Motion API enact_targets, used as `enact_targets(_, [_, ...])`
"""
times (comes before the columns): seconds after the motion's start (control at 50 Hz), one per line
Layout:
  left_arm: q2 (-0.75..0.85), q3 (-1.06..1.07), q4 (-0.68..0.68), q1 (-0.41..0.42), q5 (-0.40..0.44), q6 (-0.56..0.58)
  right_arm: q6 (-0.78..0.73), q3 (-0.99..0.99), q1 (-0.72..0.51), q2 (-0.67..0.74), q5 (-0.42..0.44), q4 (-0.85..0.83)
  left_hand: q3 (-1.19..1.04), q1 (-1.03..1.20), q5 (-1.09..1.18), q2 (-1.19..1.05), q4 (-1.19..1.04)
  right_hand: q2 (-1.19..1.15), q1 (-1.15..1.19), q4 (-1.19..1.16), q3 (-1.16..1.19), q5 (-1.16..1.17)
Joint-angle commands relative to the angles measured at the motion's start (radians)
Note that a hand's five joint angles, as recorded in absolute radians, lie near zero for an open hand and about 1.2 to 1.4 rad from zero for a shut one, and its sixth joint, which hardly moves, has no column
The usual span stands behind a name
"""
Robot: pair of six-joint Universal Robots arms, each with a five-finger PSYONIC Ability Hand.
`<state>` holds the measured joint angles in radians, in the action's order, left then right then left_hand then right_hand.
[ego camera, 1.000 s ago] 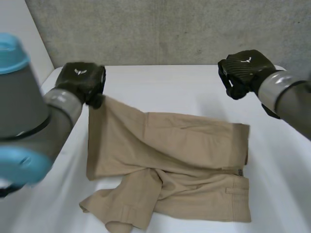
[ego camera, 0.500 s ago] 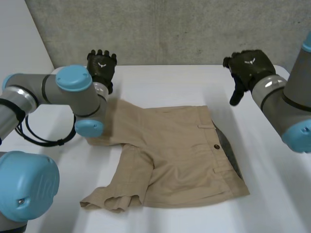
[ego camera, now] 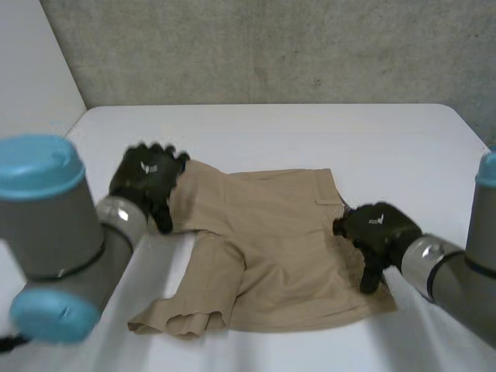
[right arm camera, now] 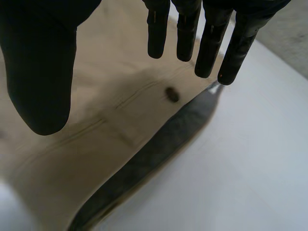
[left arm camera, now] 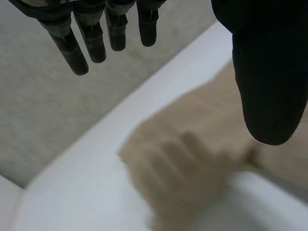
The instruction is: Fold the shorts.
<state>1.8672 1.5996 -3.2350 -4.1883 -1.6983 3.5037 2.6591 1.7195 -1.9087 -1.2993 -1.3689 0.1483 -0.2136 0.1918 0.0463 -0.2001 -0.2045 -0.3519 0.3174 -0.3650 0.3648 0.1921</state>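
Tan shorts (ego camera: 271,240) lie flat in the middle of the white table (ego camera: 310,132), waistband to the right, one leg bunched at the near left. My left hand (ego camera: 146,182) hovers open over the far left leg edge (left arm camera: 192,159), fingers (left arm camera: 96,38) straight, holding nothing. My right hand (ego camera: 377,232) is open above the waistband, near the button (right arm camera: 170,94) and the dark inner lining (right arm camera: 159,149); its fingers (right arm camera: 211,43) and thumb (right arm camera: 41,77) are spread and apart from the cloth.
A grey concrete wall (ego camera: 271,46) stands behind the table. Bare white tabletop lies beyond the shorts at the back and to the right of the waistband (right arm camera: 250,159). The left arm's elbow (ego camera: 46,232) looms at the near left.
Both hands have come down from the far side of the table to the shorts: the left to the far left leg, the right to the waistband. The shorts lie as half a second ago.
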Motion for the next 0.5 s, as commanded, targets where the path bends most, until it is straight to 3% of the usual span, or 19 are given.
enact_targets(0.02, [-0.094, 0.174, 0.035, 0.056, 0.088, -0.123, -0.036, 0.135, 0.000, -0.035, 0.025, -0.087, 0.006, 0.016, -0.013, -0.008, -0.003, -0.141, 0.176, -0.128, 0.128, 0.126])
enact_targets(0.38, [-0.022, 0.217, 0.072, 0.094, 0.094, -0.172, -0.039, 0.241, -0.004, -0.031, 0.033, -0.210, -0.003, 0.025, -0.004, -0.016, -0.012, -0.191, 0.226, -0.178, 0.178, 0.176])
enact_targets(0.5, [0.072, 0.125, -0.009, 0.034, 0.059, -0.163, -0.039, 0.246, -0.004, -0.029, 0.033, -0.223, -0.147, 0.168, 0.139, -0.160, -0.156, -0.200, 0.234, -0.187, 0.187, 0.185])
